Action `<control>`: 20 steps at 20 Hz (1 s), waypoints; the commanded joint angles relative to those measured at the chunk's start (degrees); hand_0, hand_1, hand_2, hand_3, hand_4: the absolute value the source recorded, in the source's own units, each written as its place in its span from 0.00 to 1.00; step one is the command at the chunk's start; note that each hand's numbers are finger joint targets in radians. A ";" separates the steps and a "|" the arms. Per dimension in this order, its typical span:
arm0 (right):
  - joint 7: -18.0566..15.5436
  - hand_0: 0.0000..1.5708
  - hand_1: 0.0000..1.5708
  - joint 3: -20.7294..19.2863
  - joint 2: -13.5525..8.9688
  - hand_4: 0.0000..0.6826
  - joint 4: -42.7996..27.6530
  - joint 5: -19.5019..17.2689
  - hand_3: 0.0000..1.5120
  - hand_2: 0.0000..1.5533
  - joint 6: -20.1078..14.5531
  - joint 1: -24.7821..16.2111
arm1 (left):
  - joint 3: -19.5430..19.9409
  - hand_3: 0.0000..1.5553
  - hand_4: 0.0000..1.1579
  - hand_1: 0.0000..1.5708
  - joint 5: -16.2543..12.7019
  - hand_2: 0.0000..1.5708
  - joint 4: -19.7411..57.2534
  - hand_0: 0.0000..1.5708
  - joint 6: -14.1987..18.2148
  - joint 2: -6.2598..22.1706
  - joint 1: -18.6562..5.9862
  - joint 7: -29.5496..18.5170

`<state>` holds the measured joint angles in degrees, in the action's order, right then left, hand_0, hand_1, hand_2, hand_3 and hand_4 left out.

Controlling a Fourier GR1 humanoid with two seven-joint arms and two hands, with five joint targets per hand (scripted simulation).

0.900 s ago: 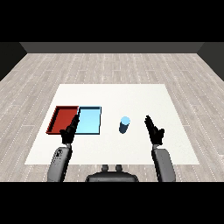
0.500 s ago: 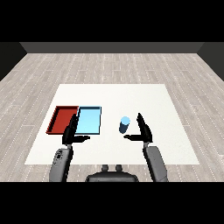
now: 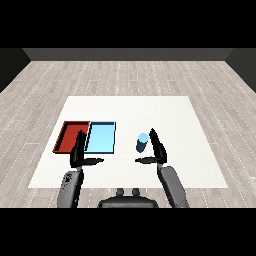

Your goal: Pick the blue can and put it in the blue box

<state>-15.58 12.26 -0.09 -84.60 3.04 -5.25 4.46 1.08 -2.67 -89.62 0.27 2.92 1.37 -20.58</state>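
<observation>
The blue can (image 3: 142, 142) stands upright on the white table (image 3: 175, 115), right of the two trays. My right hand (image 3: 158, 150) is just right of the can, fingers straight up and thumb reaching under it toward the left, open and close beside it without curling round it. The light blue tray (image 3: 101, 138) lies left of the can with nothing in it. My left hand (image 3: 78, 151) hangs open over the near edge of the trays, holding nothing.
The red tray (image 3: 71, 136) lies against the left side of the light blue one. White table surface stretches beyond and to the right of the can.
My right hand has moved left from well right of the can to right beside it. The left hand has turned, its thumb now pointing right; the can and the trays have stayed put.
</observation>
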 commanded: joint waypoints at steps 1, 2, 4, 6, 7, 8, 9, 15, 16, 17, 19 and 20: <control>0.71 0.00 0.00 -3.06 0.08 0.00 2.90 1.69 0.00 0.00 1.02 5.76 | 1.16 0.00 0.00 0.00 -0.97 0.00 3.14 0.00 -1.52 0.00 -0.50 -3.94; -3.16 0.00 0.00 -1.74 0.06 0.00 1.40 0.29 0.00 0.00 2.02 -0.79 | -2.10 0.00 0.00 0.00 1.09 0.00 -2.84 0.00 0.62 -1.99 4.42 -1.40; -7.79 0.00 0.00 -2.39 0.07 0.00 8.41 0.62 0.00 0.00 2.57 2.64 | -1.67 0.00 0.00 0.00 1.93 0.00 1.16 0.00 1.32 -2.28 1.24 -3.29; -1.83 0.00 0.00 -3.86 -0.18 0.00 1.41 0.58 0.00 0.00 3.51 1.04 | 0.55 0.00 0.00 0.00 -0.08 0.00 3.66 0.00 -0.96 -0.68 -0.36 -3.58; 1.40 0.00 0.00 -2.52 0.08 0.00 -2.18 -0.06 0.00 0.00 2.04 -0.02 | 0.72 0.00 0.00 0.00 0.28 0.00 3.02 0.00 -0.67 -0.54 -0.23 -4.19; -3.19 0.00 0.00 0.20 0.08 0.00 3.21 1.05 0.00 0.00 -0.67 1.16 | 1.61 0.00 0.00 0.00 0.22 0.00 5.08 0.00 -1.10 -0.01 -1.07 -5.73; -5.95 0.00 0.00 -1.91 0.08 0.00 2.15 0.91 0.00 0.00 3.37 -3.59 | 1.11 0.00 0.00 0.00 0.91 0.00 4.12 0.00 -0.46 -0.09 -0.81 -4.65; -3.26 0.00 0.00 -5.01 0.08 0.00 9.17 1.89 0.00 0.00 1.74 5.91 | 0.50 0.00 0.00 0.00 1.33 0.00 3.28 0.00 0.75 -1.10 -2.16 -2.27; -4.39 0.00 0.00 -2.51 0.08 0.00 9.06 1.64 0.00 0.00 -0.73 4.38 | 1.52 0.00 0.00 0.00 -0.79 0.00 1.27 0.00 -3.19 0.83 2.37 -5.02; -6.09 0.00 0.00 -5.23 0.08 0.00 9.49 2.04 0.00 0.00 2.09 2.81 | 0.27 0.00 0.00 0.00 1.33 0.00 -0.43 0.00 -0.33 -0.16 0.62 -1.43; 2.28 0.00 0.00 -3.39 -0.05 0.00 0.38 2.24 0.00 0.00 0.55 0.59 | 0.06 0.00 0.00 0.00 2.38 0.00 -0.72 0.00 0.42 -0.45 1.47 -2.54; -2.80 0.00 0.00 -5.23 -0.36 0.00 8.36 2.63 0.00 0.00 2.54 2.75 | -0.73 0.00 0.00 0.00 1.74 0.00 -6.87 0.00 -0.23 -0.15 5.68 -0.04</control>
<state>-18.07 8.59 -0.17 -78.66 5.10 -4.21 6.97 1.59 -1.69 -90.74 -0.35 2.94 3.08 -22.51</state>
